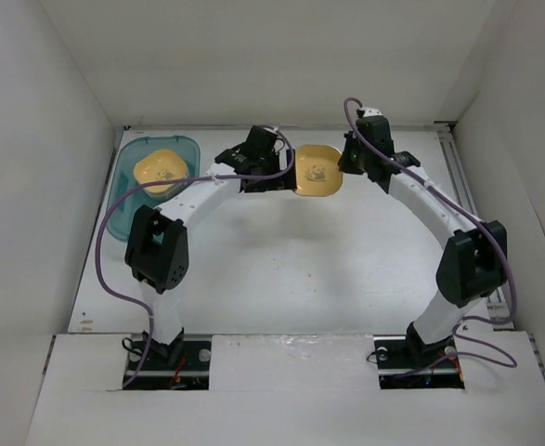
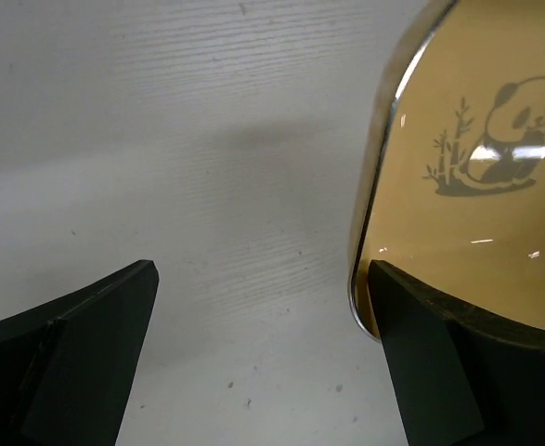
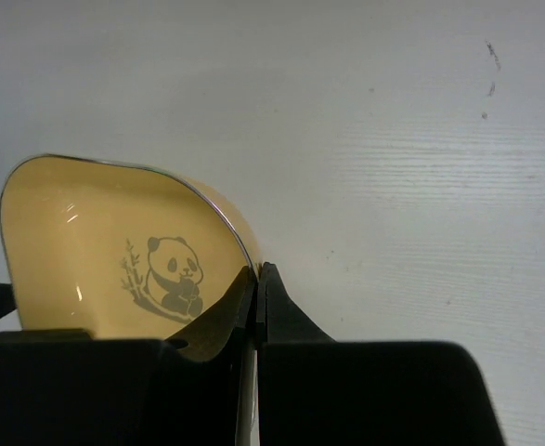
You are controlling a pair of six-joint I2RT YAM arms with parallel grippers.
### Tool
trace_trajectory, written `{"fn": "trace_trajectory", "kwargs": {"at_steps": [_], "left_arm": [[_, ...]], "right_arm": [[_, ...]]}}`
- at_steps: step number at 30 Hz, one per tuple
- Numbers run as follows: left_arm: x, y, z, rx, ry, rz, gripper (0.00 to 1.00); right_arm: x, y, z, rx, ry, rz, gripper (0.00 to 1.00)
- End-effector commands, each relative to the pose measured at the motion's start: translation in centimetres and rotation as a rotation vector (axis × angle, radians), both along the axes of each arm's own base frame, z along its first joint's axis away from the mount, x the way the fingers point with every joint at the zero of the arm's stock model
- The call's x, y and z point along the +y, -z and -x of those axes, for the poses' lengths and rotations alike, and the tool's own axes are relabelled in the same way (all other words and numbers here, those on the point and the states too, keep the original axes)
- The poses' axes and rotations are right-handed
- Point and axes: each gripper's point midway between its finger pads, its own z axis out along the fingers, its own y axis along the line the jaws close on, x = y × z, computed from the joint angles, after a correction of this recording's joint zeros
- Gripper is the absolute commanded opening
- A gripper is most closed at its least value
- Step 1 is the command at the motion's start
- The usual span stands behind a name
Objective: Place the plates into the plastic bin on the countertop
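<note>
A yellow plate [image 1: 317, 171] with a panda print is held above the countertop [image 1: 291, 251] at the back middle. My right gripper [image 1: 345, 164] is shut on its right rim; in the right wrist view the fingers [image 3: 259, 279] pinch the rim of the plate [image 3: 96, 251]. My left gripper [image 1: 283, 175] is open at the plate's left edge; in the left wrist view [image 2: 263, 316] the plate [image 2: 476, 139] lies against the right finger [image 2: 439, 362], its rim just at the gap. A second yellow plate [image 1: 162, 171] lies in the teal plastic bin [image 1: 126, 200]. No other plates are in view.
White walls enclose the countertop on the left, back and right. The bin sits in the back left corner, beside my left arm's elbow [image 1: 158, 249]. A rail [image 1: 458, 177] runs along the right edge. Purple cables loop off both arms.
</note>
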Motion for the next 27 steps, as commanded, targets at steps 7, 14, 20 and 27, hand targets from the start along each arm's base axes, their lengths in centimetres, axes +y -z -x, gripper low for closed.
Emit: {"fn": "trace_trajectory", "kwargs": {"at_steps": [7, 14, 20, 27], "left_arm": [[0.7, -1.6, -1.3, -0.064, -0.060, -0.018, 0.23], [2.9, -3.8, -2.6, -0.139, -0.170, -0.089, 0.00], [12.7, -8.5, -5.9, -0.203, -0.402, -0.079, 0.00], [26.4, -6.7, -7.2, -0.136, -0.732, -0.017, 0.00]], "right_arm": [[3.2, -4.0, 1.8, -0.088, -0.143, -0.090, 0.00], [4.1, -3.1, 2.2, -0.080, -0.180, -0.106, 0.55], [1.0, 1.0, 2.8, -0.016, -0.139, -0.044, 0.76], [-0.9, 5.5, 4.7, 0.055, -0.159, -0.018, 0.76]]}}
